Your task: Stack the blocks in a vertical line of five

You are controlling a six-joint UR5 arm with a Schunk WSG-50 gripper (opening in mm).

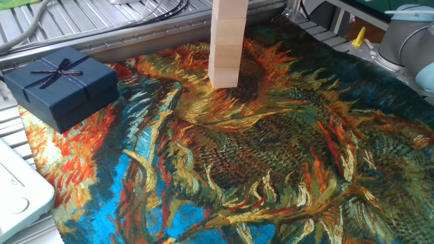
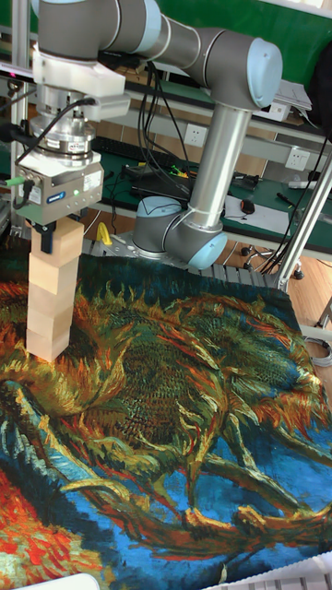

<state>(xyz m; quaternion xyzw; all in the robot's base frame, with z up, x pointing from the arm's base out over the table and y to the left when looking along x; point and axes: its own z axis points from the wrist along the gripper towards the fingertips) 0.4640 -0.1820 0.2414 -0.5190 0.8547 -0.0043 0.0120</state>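
A straight tower of pale wooden blocks stands at the back of the sunflower-print cloth, and its top is cut off by the frame edge. In the tall fixed view the same tower rises several blocks high at the left. My gripper hangs straight down over it, fingers reaching down either side of the top block. One dark finger lies against that block's face. The gripper is out of view in the fixed view.
A dark blue gift box with a ribbon sits at the cloth's left edge. A white device lies at the front left corner. The arm's base stands behind the cloth, and an arm joint shows at the right. Metal slats border the back.
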